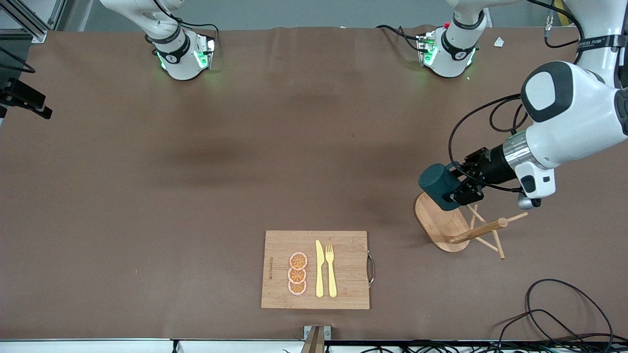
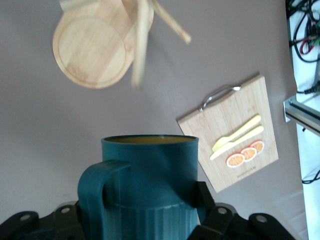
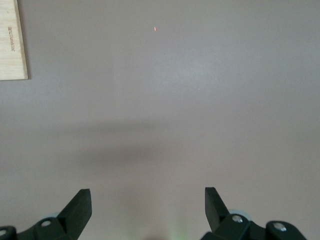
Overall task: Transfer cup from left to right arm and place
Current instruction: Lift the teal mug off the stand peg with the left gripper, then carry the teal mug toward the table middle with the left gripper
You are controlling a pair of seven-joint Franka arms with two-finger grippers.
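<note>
Front view: the left gripper [image 1: 461,189] grips the cup [image 1: 438,186] in the air over a wooden stand [image 1: 441,225] at the left arm's end of the counter [image 1: 196,196]; carry it level toward the middle.

Left wrist view: cup base hidden.

Right wrist view: the right gripper [image 3: 148,202] is spread, empty, waiting; its arm is cut off.

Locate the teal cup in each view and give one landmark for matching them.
Front view: the cup is held sideways by the left gripper, over the round wooden stand.
Left wrist view: the cup fills the lower middle, handle showing.
Right wrist view: not in it.
Shared landmark: the cutting board, in front, left wrist and right wrist views.
</note>
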